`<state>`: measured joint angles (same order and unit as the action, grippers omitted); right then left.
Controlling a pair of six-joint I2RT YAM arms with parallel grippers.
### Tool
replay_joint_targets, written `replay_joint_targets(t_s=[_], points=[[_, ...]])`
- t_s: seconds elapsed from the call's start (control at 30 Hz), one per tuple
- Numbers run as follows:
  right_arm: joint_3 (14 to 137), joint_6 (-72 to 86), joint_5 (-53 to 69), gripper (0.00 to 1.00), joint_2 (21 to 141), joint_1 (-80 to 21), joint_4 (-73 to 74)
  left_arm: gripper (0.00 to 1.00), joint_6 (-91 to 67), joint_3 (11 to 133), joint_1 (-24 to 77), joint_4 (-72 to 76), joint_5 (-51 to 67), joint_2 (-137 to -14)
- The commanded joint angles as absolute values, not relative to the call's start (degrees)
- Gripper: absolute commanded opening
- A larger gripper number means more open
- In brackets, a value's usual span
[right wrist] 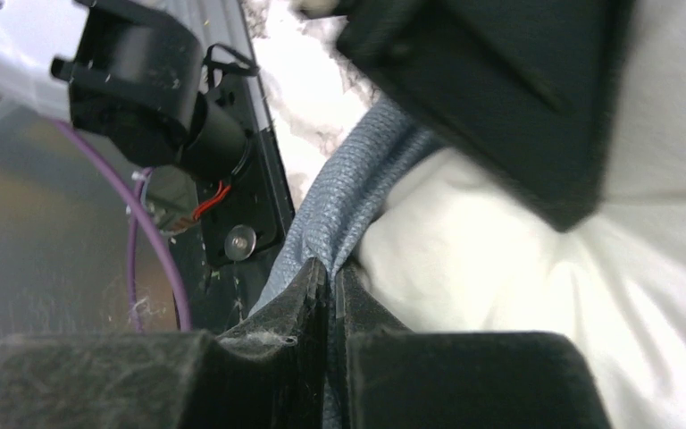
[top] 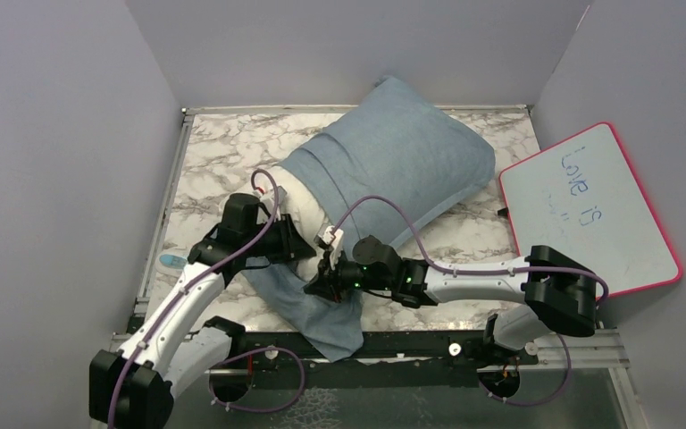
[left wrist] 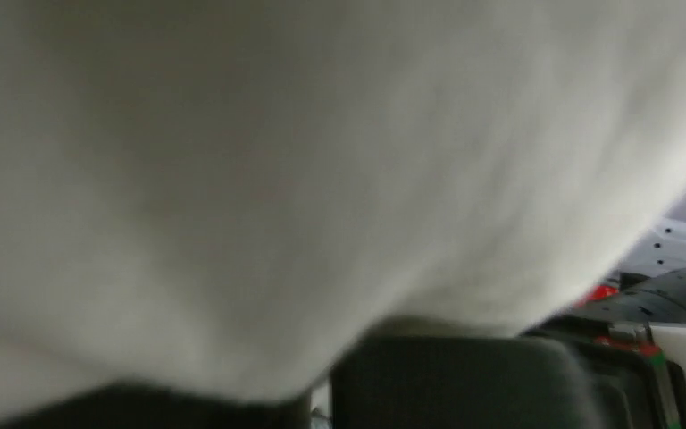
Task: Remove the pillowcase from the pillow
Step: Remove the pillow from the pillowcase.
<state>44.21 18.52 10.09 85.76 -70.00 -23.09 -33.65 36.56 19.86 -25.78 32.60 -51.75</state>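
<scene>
Grey-blue pillowcase (top: 402, 152), white pillow (top: 302, 206), grey-veined marble table (top: 223, 152), pink-rimmed whiteboard (top: 589, 206).

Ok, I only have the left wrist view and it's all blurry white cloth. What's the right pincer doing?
Observer: The right pincer is shut on a fold of the grey-blue cloth pillowcase, right beside the plump white stuffed pillow.
Operator: How much of the pillow is out of the case?
Observer: From the top view, only its near end is bare. The case covers all the rest.
Operator: And where does my left pincer sit?
Observer: The left pincer is up against that bare end. It's almost shut.
</scene>
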Motion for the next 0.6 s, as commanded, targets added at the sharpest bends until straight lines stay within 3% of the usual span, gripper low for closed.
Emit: replay_joint_targets(t_s=[0.0,0.27,0.57], points=[[43.5,12.5,23.9,0.13,84.9,-70.6,-27.0,0.00,-34.4,40.8,22.5,-21.4,27.3,-56.9],[40.3,6.7,36.5,0.27,85.4,-73.6,-18.9,0.00,-41.4,50.0,22.5,-13.3,22.4,-62.7],[36.8,7.1,25.5,0.30,86.1,-74.3,-12.3,0.00,-42.5,57.7,21.9,-14.1,20.2,-63.5]])
